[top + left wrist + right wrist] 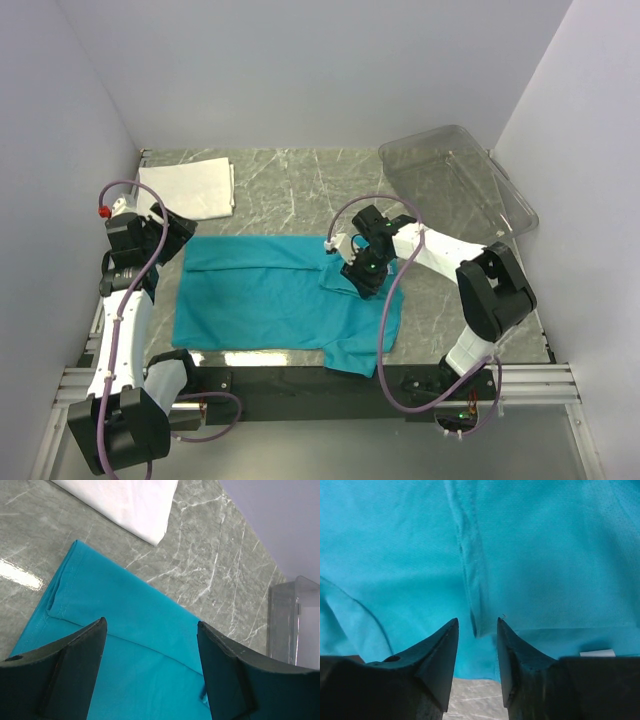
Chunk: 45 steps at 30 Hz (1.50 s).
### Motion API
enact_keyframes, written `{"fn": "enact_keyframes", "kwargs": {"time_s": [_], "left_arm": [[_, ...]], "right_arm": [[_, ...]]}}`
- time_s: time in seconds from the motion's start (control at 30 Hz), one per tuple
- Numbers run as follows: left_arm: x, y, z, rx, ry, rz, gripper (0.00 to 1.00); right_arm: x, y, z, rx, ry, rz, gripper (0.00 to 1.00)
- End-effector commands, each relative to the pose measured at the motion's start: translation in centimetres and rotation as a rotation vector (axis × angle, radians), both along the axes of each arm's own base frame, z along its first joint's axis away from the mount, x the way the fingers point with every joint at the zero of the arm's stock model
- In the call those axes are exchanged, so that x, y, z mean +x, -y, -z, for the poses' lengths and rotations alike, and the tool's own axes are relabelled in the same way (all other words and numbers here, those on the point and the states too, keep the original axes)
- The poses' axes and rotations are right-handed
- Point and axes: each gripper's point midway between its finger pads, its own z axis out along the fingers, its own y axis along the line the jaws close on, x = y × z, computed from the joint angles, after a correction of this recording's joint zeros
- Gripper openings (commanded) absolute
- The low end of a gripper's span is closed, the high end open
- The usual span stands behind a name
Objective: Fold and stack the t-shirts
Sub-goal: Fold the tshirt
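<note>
Right gripper (477, 622) narrowly parted astride a fold of the teal-blue t-shirt (545, 555), left gripper (152, 622) spread wide above it, empty

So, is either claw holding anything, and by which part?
Left claw: nothing, open. Right claw straddles a raised fold of the teal t-shirt near its edge; grip cannot be told.

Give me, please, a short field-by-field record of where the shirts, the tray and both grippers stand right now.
teal t-shirt: lying flat mid-table, with a fold line along its far side; not stacked
white t-shirt: folded, in the far left corner
clear tray: far right corner, apart from both shirts
left gripper: open, above the teal t-shirt's left edge, holding nothing
right gripper: low over the teal t-shirt's right part, jaws narrow around a raised fold; grip unclear
</note>
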Motion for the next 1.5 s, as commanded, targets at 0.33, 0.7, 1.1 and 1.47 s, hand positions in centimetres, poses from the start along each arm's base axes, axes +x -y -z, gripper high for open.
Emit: {"fn": "enact_keyframes", "kwargs": {"time_s": [0.33,0.7,1.1,1.47], "left_arm": [[0.2,0.2,-1.4,0.003,0.063,0.010,0.78],[0.3,0.2,-1.6,0.000,0.071,0.015,0.78],[0.2,0.3,-1.5,-0.001,0.067,0.015,0.78],[-0.1,0.1,-1.3,0.010,0.049,0.009,0.78]], "right_arm": [[-1.3,-0.1,-0.6,0.003,-0.037,-0.004,0.10],[-3.6,-1.3,-2.5,0.051,-0.094,-0.016,0.04],[-3.9,-2.7,-3.5,0.100,-0.141,-0.012,0.01],[-3.8,-1.1,-7.0,0.140,0.001,-0.139,0.53]]}}
